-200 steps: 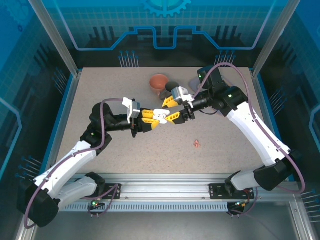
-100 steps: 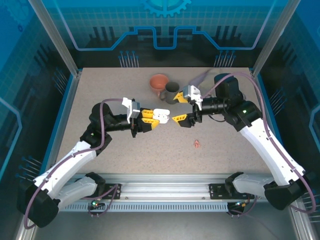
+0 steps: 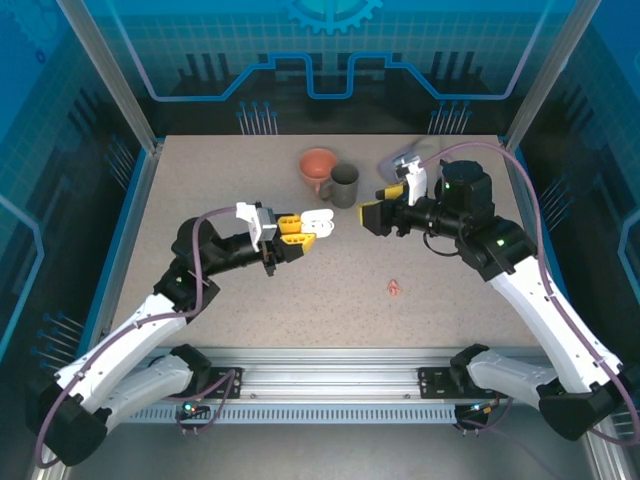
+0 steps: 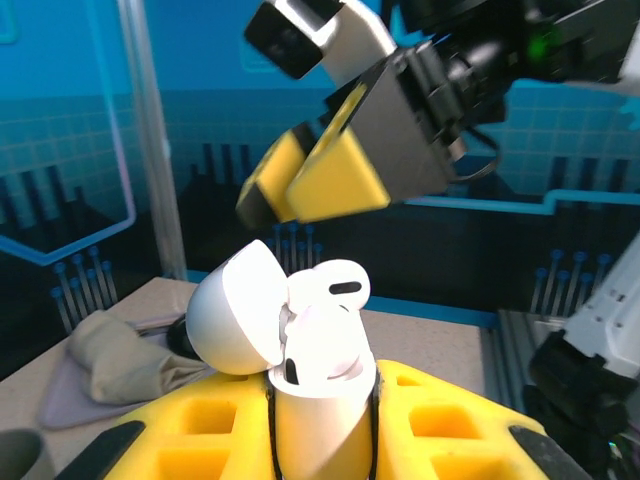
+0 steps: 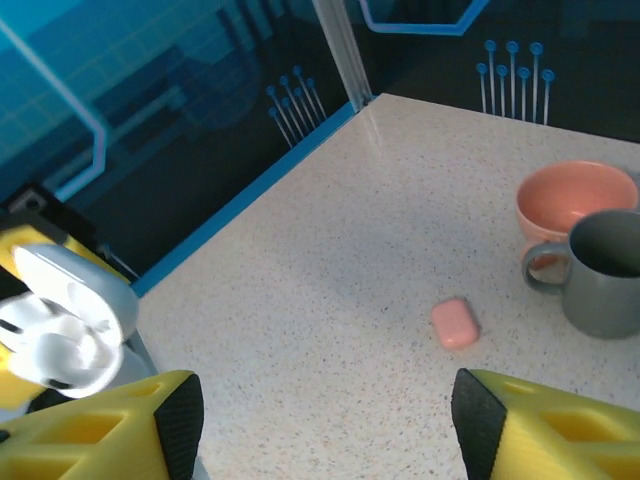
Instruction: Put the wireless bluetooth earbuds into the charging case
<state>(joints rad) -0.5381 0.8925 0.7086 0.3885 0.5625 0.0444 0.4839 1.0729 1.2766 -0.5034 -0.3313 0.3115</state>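
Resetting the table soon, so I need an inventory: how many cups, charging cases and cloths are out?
Cups: 2 (salmon cup, grey mug)
Charging cases: 1 (white case)
Cloths: 1 (beige cloth)
Total: 4

Speckled beige table (image 3: 330,310), blue patterned walls (image 3: 200,50)

High rear overview, two close wrist views sharing case (image 4: 318,420)
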